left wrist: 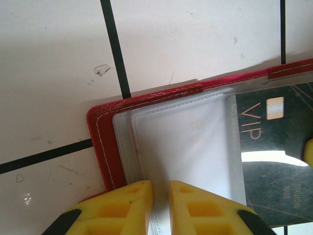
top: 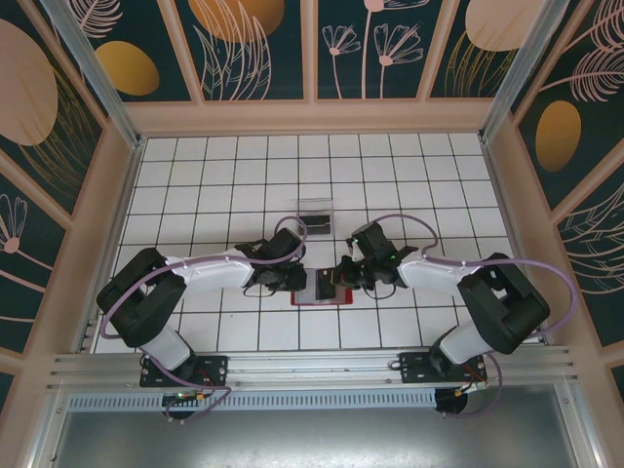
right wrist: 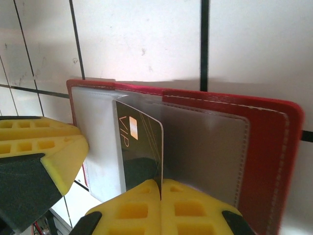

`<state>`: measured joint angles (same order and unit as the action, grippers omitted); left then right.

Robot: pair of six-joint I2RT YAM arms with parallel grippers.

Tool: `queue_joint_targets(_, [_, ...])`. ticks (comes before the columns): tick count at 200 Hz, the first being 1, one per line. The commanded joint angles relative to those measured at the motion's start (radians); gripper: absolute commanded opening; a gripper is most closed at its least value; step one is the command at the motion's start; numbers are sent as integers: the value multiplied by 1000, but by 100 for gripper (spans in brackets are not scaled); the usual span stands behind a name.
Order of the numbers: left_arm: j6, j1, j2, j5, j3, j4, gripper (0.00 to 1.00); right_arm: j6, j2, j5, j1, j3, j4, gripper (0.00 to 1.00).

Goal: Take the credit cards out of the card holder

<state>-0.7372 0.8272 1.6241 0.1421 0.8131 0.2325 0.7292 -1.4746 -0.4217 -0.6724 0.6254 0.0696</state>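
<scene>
The card holder [top: 325, 296] lies open on the tiled table between both arms, a red wallet [right wrist: 274, 142] with clear plastic sleeves [left wrist: 186, 142] over a grey lining. A dark credit card [right wrist: 139, 147] marked VIP stands partly out of a sleeve. My right gripper [right wrist: 160, 185] is shut on the card's near edge. My left gripper [left wrist: 160, 191] is over a clear sleeve page at the holder's left end, its jaws a narrow gap apart. In the top view the left gripper [top: 297, 280] and right gripper [top: 338, 278] are apart over the holder. The same card [left wrist: 279, 147] lies at the right of the left wrist view.
A small clear plastic box [top: 315, 214] stands just beyond the card holder. The left gripper's yellow finger [right wrist: 44, 147] sits close to the left of the card. Tall wood-framed walls [top: 322, 117] stand on three sides of the white tiled table [top: 244, 175].
</scene>
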Motion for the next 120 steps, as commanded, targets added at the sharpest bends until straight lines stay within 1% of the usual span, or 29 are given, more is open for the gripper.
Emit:
queue_joint_targets(1, [1,11,32,-22,-5,83,20,-36,35,67,17,-1,92,3])
queue_joint_targets(79, [-6,11,-7,-25,15,91,21,-59,105,91,22,60,175,3])
queue_joint_targets(103, [-13,11,-34,-46,22,94,22,-68,123,96,22,87,194,2])
queue_joint_targets(120, [-18,10,-48,-62,26,97,22,-101,131,101,22,110,211,2])
